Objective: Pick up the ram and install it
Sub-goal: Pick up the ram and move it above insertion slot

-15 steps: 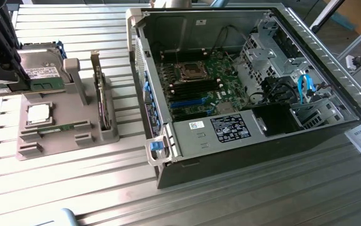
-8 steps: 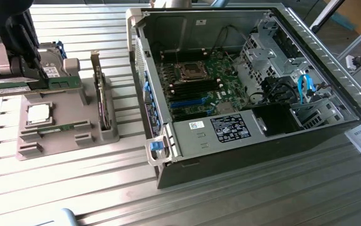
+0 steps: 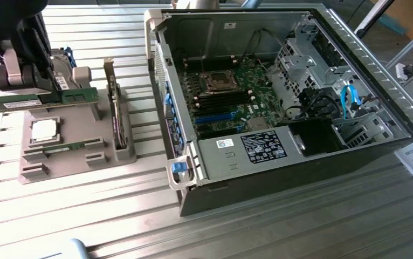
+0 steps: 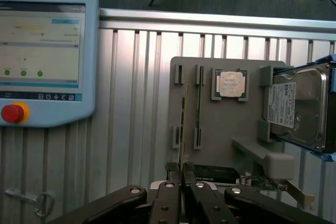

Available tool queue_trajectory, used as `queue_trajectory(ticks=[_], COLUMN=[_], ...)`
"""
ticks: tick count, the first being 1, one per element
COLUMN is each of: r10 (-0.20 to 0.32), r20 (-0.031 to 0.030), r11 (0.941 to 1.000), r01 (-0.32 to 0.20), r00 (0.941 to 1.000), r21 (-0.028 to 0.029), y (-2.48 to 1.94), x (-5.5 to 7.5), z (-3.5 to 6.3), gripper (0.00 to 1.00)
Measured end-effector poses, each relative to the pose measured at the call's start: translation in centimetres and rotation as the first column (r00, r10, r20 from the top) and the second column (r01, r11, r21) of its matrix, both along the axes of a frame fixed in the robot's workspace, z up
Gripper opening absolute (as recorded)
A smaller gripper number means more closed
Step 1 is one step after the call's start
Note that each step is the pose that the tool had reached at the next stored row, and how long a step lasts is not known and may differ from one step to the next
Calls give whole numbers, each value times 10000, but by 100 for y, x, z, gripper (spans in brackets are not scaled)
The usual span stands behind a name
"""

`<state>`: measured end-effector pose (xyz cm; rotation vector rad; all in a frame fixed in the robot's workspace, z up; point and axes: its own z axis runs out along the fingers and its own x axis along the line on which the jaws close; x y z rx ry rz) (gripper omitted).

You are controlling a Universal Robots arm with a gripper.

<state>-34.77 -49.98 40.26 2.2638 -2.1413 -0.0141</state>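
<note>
My gripper is shut on the ram, a thin green stick with a white label. It hangs level above the grey parts holder, at the exterior view's left. In the wrist view the ram shows edge-on as a thin line, clamped between the two fingers of the gripper. A second green stick lies in a slot of the holder. The open computer case lies to the exterior view's right, with its motherboard and dark memory slots exposed.
On the holder are a square silver processor chip, an upright card with a metal bracket and a hard drive. A teach pendant and a key lie on the slatted metal table.
</note>
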Motion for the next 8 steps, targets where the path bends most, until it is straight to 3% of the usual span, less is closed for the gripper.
queue_trajectory(ticks=[6, 8], r10=[-25, -40], r20=[0, 0], r11=[9999, 9999], r01=[25, 40], r00=[10000, 10000], r21=[-111, -124], y=[0, 0], x=[133, 178], z=[0, 0], gripper=[14, 14])
